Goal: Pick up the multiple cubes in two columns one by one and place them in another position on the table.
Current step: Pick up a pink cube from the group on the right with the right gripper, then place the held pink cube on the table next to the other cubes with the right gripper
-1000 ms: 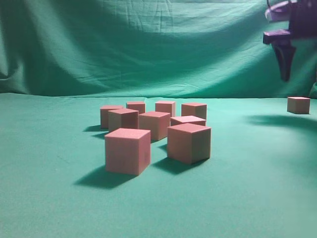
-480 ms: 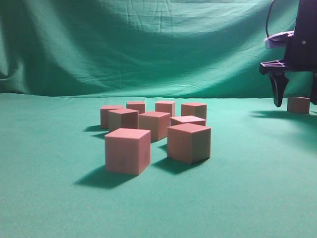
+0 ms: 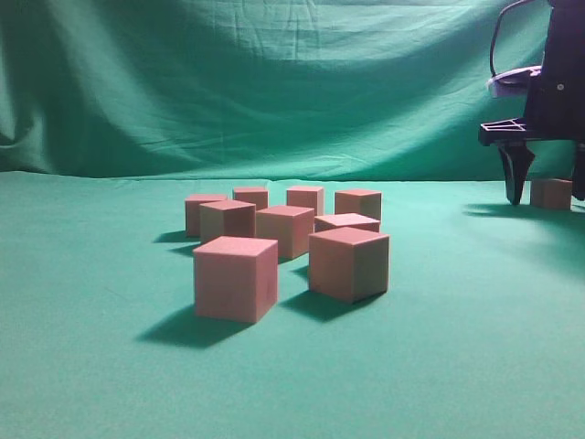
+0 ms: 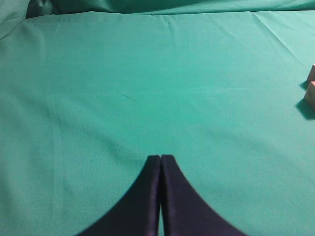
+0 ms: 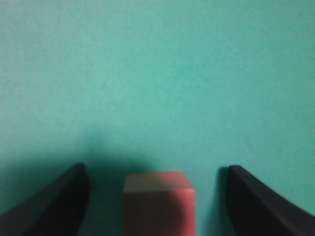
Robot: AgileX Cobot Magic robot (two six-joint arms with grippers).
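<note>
Lone cube [image 5: 158,202] far right of the cube cluster [image 3: 288,242], between the wide-spread fingers of the right gripper [image 5: 156,196], bare green cloth [image 3: 475,302] open on both flanks. Well apart from the cluster, left gripper [image 4: 161,158] pressed shut over bare cloth.

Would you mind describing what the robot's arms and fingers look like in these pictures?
The right gripper has black, tapered fingers on a black body, with a pale lavender part and a dark looped cable above. In its wrist view the fingers are dark, curved blades. The left gripper shows two matching black fingers narrowing to points. No markings are visible.
</note>
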